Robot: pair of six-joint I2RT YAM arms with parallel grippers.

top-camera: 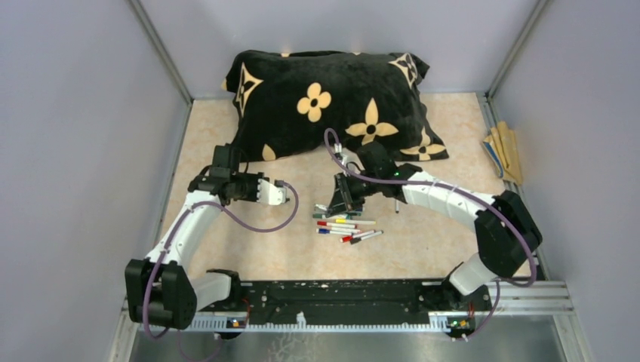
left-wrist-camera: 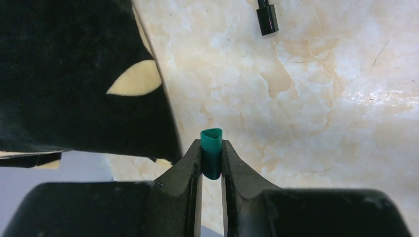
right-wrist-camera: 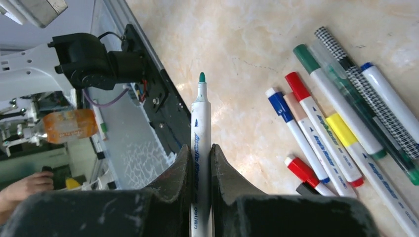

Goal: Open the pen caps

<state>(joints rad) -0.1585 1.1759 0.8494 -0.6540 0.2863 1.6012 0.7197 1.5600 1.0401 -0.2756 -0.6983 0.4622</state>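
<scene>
we pinch a green cap (left-wrist-camera: 211, 140) in our left gripper (left-wrist-camera: 211, 148) beside the black pillow (left-wrist-camera: 74, 64) and clamp a bare green-tipped pen (right-wrist-camera: 201, 113) in our right gripper (right-wrist-camera: 200, 153), capped pens (right-wrist-camera: 322, 129) crowding beside it.

bright overhead light, soft sheen on the glossy tabletop (left-wrist-camera: 346, 98), shadows faint, black pillow (top-camera: 332, 75) loses detail, wrist views blurry up close, overhead shot kinda soft
</scene>
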